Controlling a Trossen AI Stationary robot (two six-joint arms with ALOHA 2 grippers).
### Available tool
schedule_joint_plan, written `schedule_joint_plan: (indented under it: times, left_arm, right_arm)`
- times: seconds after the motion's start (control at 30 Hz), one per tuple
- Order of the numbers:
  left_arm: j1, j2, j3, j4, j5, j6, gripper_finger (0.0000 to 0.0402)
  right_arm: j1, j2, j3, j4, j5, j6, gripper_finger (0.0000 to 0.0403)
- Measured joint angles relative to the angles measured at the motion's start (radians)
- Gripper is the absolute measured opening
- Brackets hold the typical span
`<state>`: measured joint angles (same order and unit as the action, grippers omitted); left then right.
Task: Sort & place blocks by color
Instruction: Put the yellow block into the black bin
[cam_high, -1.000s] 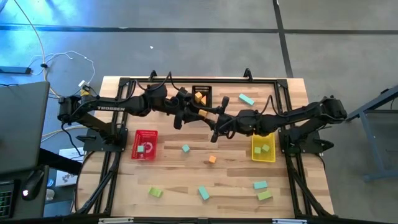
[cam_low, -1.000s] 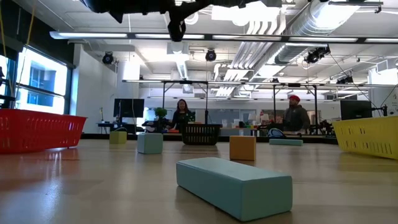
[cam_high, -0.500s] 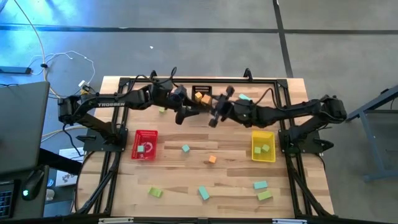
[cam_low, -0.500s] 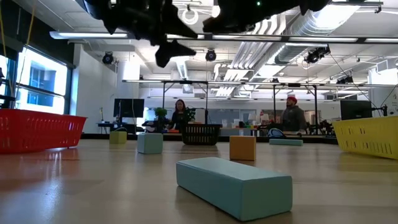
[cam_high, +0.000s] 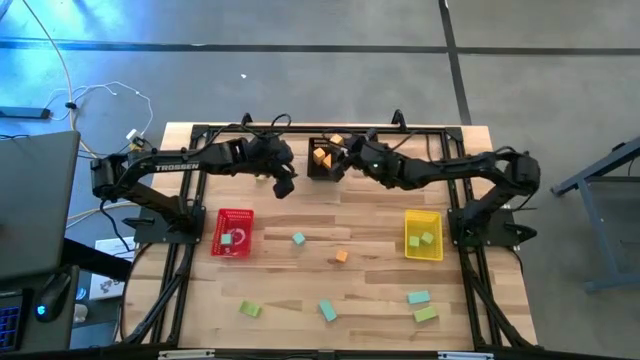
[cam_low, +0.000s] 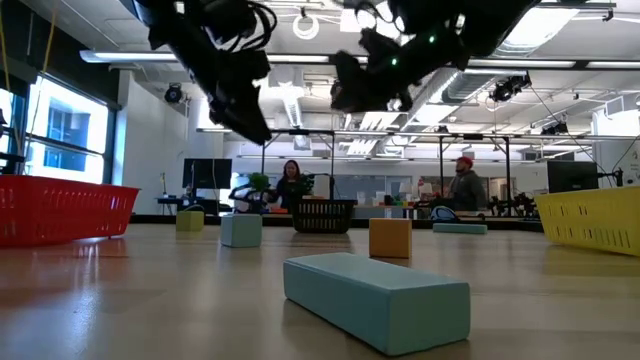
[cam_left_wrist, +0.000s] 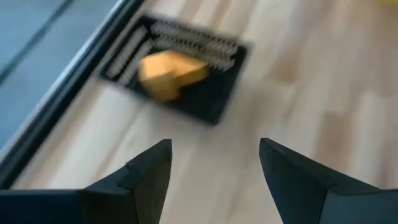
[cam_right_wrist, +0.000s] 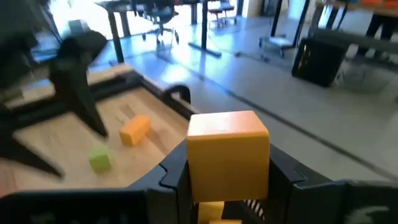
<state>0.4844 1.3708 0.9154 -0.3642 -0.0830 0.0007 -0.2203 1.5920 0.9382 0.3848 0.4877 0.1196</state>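
Holding an orange block (cam_right_wrist: 227, 154) over the black basket (cam_high: 323, 160), the right hand (cam_high: 340, 153) risks dropping it outside if released off-centre, or clipping the wide-open left hand (cam_high: 283, 184) beside that basket.

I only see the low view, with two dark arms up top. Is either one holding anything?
Observer: Yes. The right wrist view shows the right gripper clamped on an orange cube.
Operator: Where is that cube right now?
Observer: From above, it hovers at the black basket near the table's far edge, which already has orange blocks inside.
Operator: And the other arm?
Observer: The left gripper is open with nothing between its fingers, just beside that basket.
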Motion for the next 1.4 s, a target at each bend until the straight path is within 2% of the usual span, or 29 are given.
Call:
schedule_joint_plan:
  times: [0.17,0.43,0.6,0.83,1.1,1.4]
  left_arm:
    - [0.020,0.000,0.000,-0.090,-0.092,0.004,0.0229]
    - [0.054,0.000,0.000,-0.222,-0.097,-0.065,0.0229]
    - [0.071,0.000,0.000,-0.288,-0.097,-0.141,0.0229]
    - [0.086,0.000,0.000,-0.359,-0.093,-0.218,0.0229]
    - [0.086,0.002,0.000,-0.405,-0.133,-0.253,0.0229]
    - [0.092,0.064,0.000,-0.468,-0.137,-0.279,0.0229]
  right_arm:
    - [-0.020,0.098,0.000,0.067,-0.047,0.050,0.0108]
    - [-0.034,0.199,0.000,0.127,-0.077,0.157,0.0108]
    - [-0.044,0.221,0.000,0.129,-0.079,0.251,0.0108]
    - [-0.072,0.222,0.000,0.066,-0.145,0.415,0.0116]
    - [-0.072,0.222,0.000,0.023,-0.165,0.424,0.0111]
    - [-0.074,0.222,0.000,0.024,-0.193,0.395,0.0128]
